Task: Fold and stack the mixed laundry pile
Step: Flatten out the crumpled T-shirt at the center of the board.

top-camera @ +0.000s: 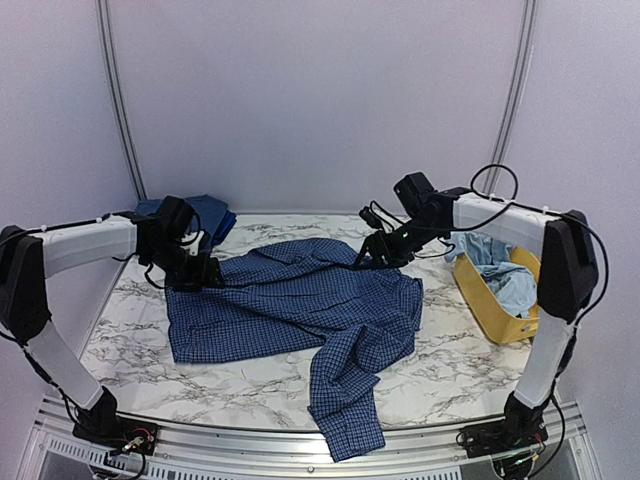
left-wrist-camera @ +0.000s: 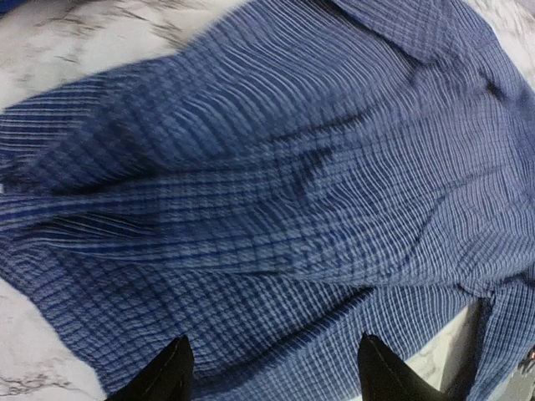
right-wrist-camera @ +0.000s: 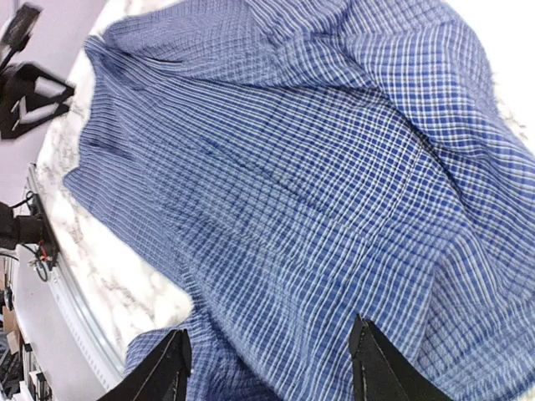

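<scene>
The navy small-check shirt (top-camera: pixel 290 300) lies spread over the middle of the marble table, one sleeve (top-camera: pixel 345 410) trailing to the front edge. My left gripper (top-camera: pixel 200 270) hovers at the shirt's left top edge. In the left wrist view the gripper (left-wrist-camera: pixel 274 337) is open, with the checked cloth (left-wrist-camera: pixel 267 184) below the fingers. My right gripper (top-camera: pixel 372 256) is over the shirt's far right part. It too stands open (right-wrist-camera: pixel 270 326) above the checked cloth (right-wrist-camera: pixel 318 167). A light-blue garment (top-camera: pixel 505 270) lies in the tub. A folded dark-blue piece (top-camera: pixel 212 214) sits at the back left.
A yellow plastic tub (top-camera: pixel 490 310) stands at the right side of the table. The marble top (top-camera: pixel 130 340) shows bare around the shirt's left and front. White walls close the back and sides. The left arm's gripper (right-wrist-camera: pixel 29 92) shows in the right wrist view.
</scene>
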You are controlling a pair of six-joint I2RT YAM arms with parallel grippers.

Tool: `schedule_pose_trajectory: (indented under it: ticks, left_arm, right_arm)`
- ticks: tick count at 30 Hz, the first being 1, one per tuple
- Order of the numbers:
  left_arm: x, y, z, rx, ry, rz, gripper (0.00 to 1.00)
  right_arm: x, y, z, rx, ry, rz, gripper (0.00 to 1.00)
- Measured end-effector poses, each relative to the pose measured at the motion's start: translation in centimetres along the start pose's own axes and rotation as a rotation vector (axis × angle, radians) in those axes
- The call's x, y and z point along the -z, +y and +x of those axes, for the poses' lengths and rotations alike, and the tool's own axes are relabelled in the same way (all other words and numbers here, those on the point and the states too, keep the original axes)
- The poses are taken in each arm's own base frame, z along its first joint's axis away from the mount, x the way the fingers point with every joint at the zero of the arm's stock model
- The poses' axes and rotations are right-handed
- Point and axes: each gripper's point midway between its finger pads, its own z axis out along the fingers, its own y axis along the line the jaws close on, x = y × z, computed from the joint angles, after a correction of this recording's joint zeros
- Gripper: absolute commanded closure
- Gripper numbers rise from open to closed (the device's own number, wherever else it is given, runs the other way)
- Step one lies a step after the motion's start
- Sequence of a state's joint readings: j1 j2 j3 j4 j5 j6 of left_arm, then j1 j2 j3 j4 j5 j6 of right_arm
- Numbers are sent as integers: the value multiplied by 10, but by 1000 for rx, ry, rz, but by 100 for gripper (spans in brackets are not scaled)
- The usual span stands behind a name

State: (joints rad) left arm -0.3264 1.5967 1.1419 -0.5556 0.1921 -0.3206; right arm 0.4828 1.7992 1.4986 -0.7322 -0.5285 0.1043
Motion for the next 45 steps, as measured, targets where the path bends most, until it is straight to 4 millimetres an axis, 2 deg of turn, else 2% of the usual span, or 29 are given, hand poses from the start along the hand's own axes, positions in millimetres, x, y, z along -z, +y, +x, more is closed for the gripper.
schedule_pose_trajectory:
  ticks: [2,4,6,8,9,11,13,16,17,21,24,29,34,35,37,38,39,41,43,45]
  left_arm:
    - [-8,-21,21,-46,53,41,33]
    - [-16,-30,45,-73,114,59,33]
    - [-21,-25,60,-70,153,46,29]
    - [-23,-16,68,-58,175,20,24]
    - [-25,-13,69,-53,182,9,23]
    - [-28,-9,70,-55,188,-11,23]
    - [-34,-5,74,-60,208,-28,29]
    - [-41,-4,84,-92,255,-37,37]
    - [-41,-5,88,-104,268,-37,43]
    - [-37,-17,108,-185,334,-16,78]
    - [-27,-24,122,-222,378,-4,99]
    - [8,-31,141,-245,385,8,100]
    - [31,-42,193,-318,474,-12,100]
    - [33,-43,204,-341,496,-27,93]
    - [38,-43,222,-370,525,-62,56]
    - [41,-43,225,-381,527,-71,44]
    - [43,-41,225,-374,517,-84,39]
    - [46,-41,211,-336,462,-103,31]
    - [47,-43,187,-294,399,-107,27]
    - [45,-43,154,-234,324,-110,24]
  right_arm:
    - [-21,-11,-1,-17,27,-6,40]
    - [-43,-24,8,-46,77,-8,40]
    - [-62,-35,19,-74,123,-8,40]
    - [-79,-48,31,-105,169,-1,40]
    - [-81,-50,33,-109,175,0,39]
    - [-89,-57,39,-123,196,7,39]
    - [-95,-62,43,-131,208,15,39]
    - [-97,-67,43,-139,202,22,38]
    - [-97,-69,42,-143,198,23,38]
    - [-94,-78,40,-173,172,15,37]
    - [-88,-88,39,-197,149,14,37]
    - [-81,-100,38,-226,128,20,36]
    - [-76,-102,41,-235,122,28,35]
    - [-75,-103,43,-240,122,30,35]
    - [-72,-105,44,-251,119,32,35]
    - [-70,-107,44,-258,117,32,35]
    - [-69,-108,44,-263,116,31,35]
    - [-68,-107,43,-268,112,18,35]
    - [-66,-105,42,-262,108,13,33]
    - [-56,-98,38,-247,98,12,31]
